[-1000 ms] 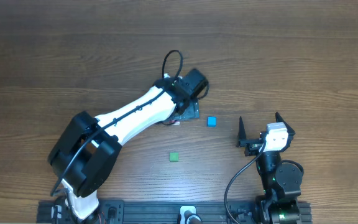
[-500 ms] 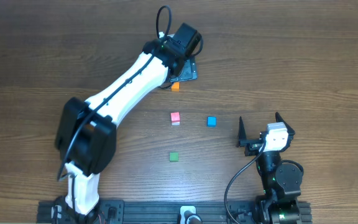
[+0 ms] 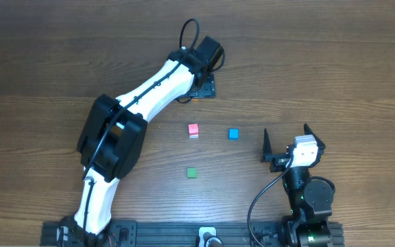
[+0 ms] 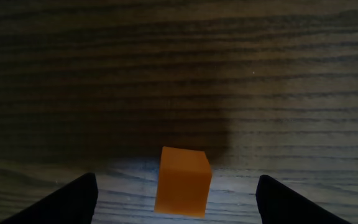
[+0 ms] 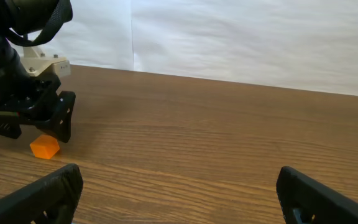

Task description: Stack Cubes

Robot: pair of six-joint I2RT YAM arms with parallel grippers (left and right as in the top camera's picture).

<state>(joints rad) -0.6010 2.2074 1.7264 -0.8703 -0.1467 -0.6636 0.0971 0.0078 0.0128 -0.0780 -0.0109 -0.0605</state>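
Observation:
An orange cube (image 4: 182, 180) sits on the wooden table between the two fingers of my open left gripper (image 4: 176, 186), without touching either. In the top view the left gripper (image 3: 203, 86) is past the table's middle, covering that cube. The right wrist view shows the orange cube (image 5: 44, 147) just under the left gripper (image 5: 45, 124). Nearer the arm bases lie a pink cube (image 3: 193, 129), a blue cube (image 3: 233, 134) and a green cube (image 3: 191, 173), each apart from the others. My right gripper (image 3: 286, 137) stands open and holds nothing, to the right of the blue cube.
The left arm's white link (image 3: 149, 96) slants across the table from lower left to the centre. A white wall (image 5: 241, 37) rises behind the table's far edge. Bare wood lies on the far and right sides.
My left gripper swung from beside the pink cube to the far side, uncovering the pink and orange cubes. It then settled over the orange cube. The right arm stayed still.

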